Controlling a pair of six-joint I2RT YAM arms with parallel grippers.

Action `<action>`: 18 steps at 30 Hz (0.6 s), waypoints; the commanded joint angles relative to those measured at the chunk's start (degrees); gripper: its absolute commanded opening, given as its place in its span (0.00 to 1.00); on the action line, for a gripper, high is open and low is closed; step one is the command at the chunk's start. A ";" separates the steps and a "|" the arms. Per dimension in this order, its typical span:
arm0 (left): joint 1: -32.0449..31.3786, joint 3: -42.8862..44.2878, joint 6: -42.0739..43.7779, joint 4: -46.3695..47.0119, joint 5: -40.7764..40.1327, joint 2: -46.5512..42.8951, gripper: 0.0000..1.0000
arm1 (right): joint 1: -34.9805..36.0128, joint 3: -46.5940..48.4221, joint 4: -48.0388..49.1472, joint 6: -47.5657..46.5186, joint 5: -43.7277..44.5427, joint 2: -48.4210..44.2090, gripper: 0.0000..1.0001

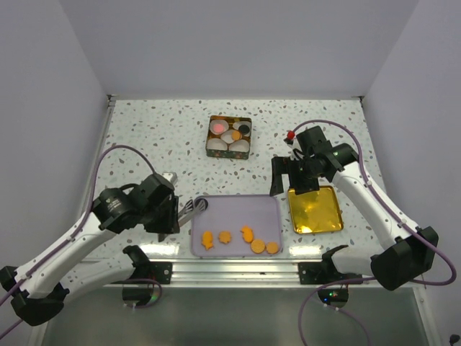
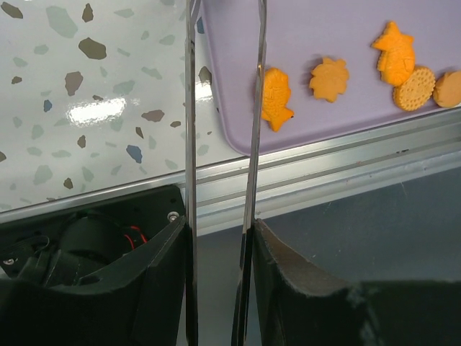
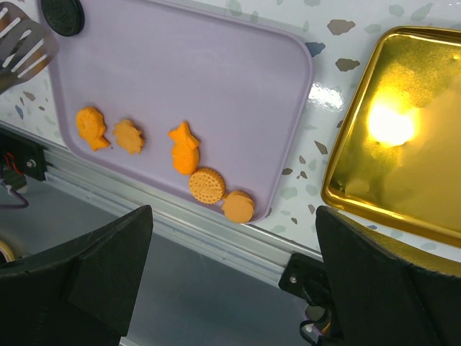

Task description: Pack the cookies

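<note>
Close below, my left gripper point(image 2: 220, 231) clamps the blades of metal tongs point(image 2: 190, 144) reaching along the lilac tray point(image 2: 324, 29)'s left edge; a fish cookie point(image 2: 274, 97) lies beside one blade, long axis along it, tail toward the near rim. From the right wrist, my right gripper point(image 3: 234, 213) gapes wide, empty; five embossed orange cookies point(image 3: 184, 148) hug that rim, a black cookie point(image 3: 61, 14) at the far corner, bare lilac between. From above, a gold lid point(image 1: 315, 209) lies right of the tray, a tin point(image 1: 230, 117) beyond

No writing, label, brand or number is legible anywhere. The round orange embossed biscuit point(image 3: 207, 185) on the lilac plastic tray point(image 3: 216, 86) shows only an unreadable pattern.
</note>
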 commanded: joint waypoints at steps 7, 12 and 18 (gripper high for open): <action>-0.34 -0.97 0.59 2.07 0.52 2.77 0.43 | 0.31 -1.75 0.72 -0.48 -0.19 -2.35 0.99; -0.34 -0.80 1.47 3.30 -0.26 5.40 0.43 | 0.31 -2.63 0.72 -0.57 0.07 -2.88 0.99; -0.34 -0.01 -0.11 3.30 -3.17 7.69 0.45 | 0.31 -2.02 0.63 -0.92 0.77 -2.35 0.99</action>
